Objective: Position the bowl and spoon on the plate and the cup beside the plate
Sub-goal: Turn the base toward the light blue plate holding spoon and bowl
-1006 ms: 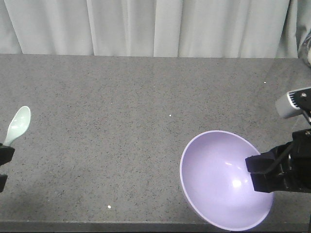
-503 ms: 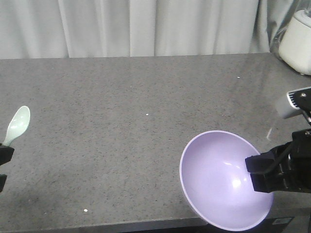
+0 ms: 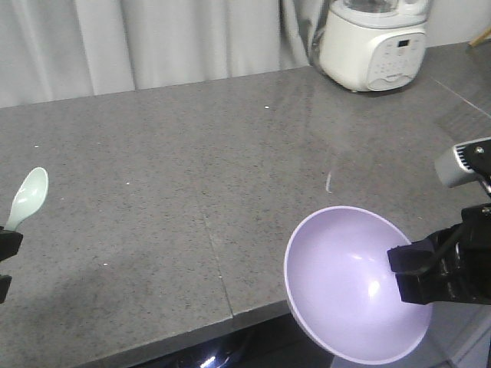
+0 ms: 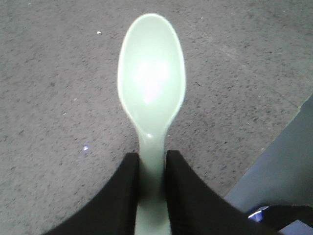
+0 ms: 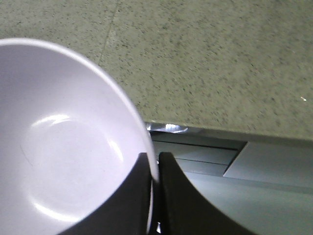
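The right gripper (image 5: 155, 164) is clamped on the round lavender plastic bowl (image 5: 68, 147)'s rim, the left gripper (image 4: 150, 169) on the mint-green plastic spoon (image 4: 151, 73)'s handle. Both are best carried steadily above the grey bench (image 3: 192, 153).

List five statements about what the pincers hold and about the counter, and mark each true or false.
The left pincer grips the spoon by its handle. True.
The right pincer is open and empty. False: it clamps the bowl at its rim.
The bowl holds food. False: it is empty.
A white appliance stands on the countertop. True.
The bowl lies flat on the countertop. False: it is held tilted.
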